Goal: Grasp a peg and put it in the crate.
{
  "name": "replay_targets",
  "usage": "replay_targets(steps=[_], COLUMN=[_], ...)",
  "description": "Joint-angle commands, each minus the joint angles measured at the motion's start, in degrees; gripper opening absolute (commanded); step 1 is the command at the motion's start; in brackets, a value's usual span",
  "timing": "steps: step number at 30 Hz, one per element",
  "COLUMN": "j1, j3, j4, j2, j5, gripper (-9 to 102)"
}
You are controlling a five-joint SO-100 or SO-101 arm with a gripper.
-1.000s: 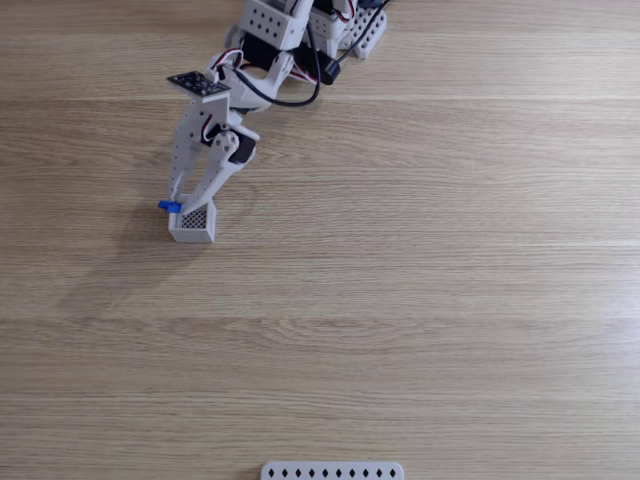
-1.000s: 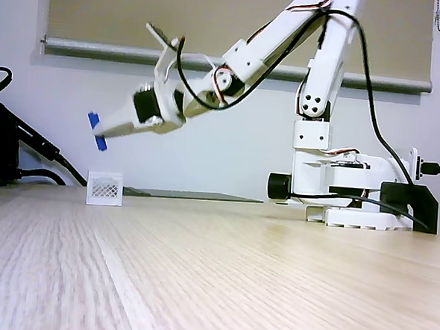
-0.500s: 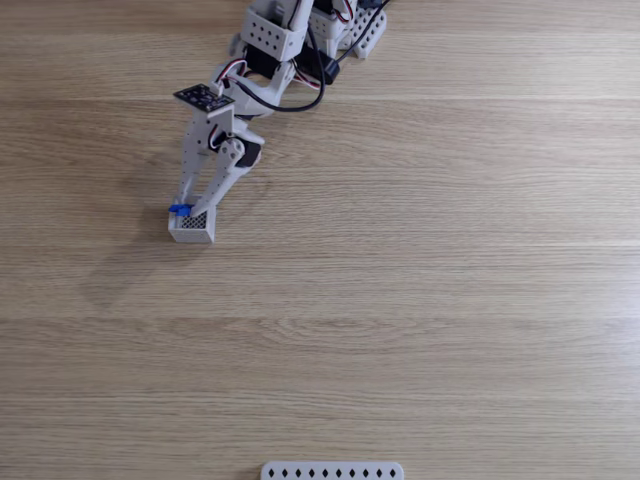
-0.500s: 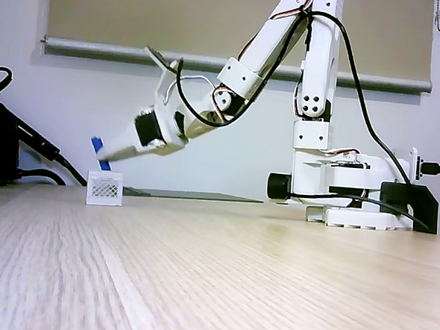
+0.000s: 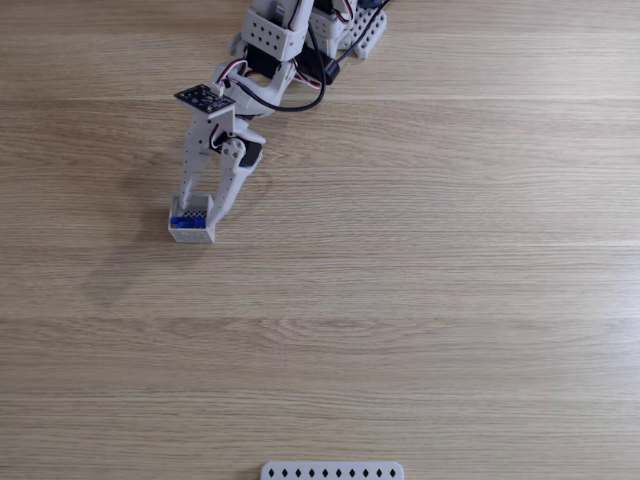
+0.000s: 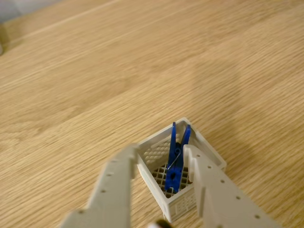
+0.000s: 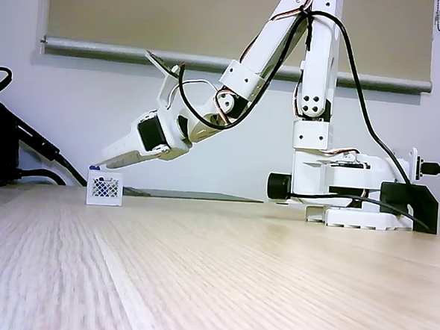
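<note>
table (image 5: 420, 300): light wood grain, planks running left-right | wall (image 7: 51, 117): pale, plain | roller blind (image 7: 214, 19): beige, drawn, top of side fixed view, bottom bar grey | black cables (image 7: 12, 148) at 9 o'clock | white perforated strip (image 5: 332, 470) at 6 o'clock | light even, soft shadows

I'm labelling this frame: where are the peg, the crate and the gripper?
peg (image 6: 175, 160), wrist view, blue body.
crate (image 6: 156, 138), wrist view, far rim.
gripper (image 6: 160, 154), wrist view, midway between its fingertips.
</note>
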Motion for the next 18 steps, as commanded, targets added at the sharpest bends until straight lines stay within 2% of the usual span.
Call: replay_targets(steps=[1, 2, 4, 7, 13, 18], j1=[0.0, -0.09, -0.26, -2.72, -10.46, -17.4], j3=[-1.23, -1.23, -1.14, -0.18, 2.29, 5.01], j4=[-1.93, -1.93, -1.93, -1.85, 4.04, 18.9], j2=[5.01, 6.42, 9.14, 13.89, 27.77, 41.13], j5=[0.88, 0.88, 1.05, 6.33, 31.73, 51.68], gripper=[-1, -3, 0, 0, -1, -1])
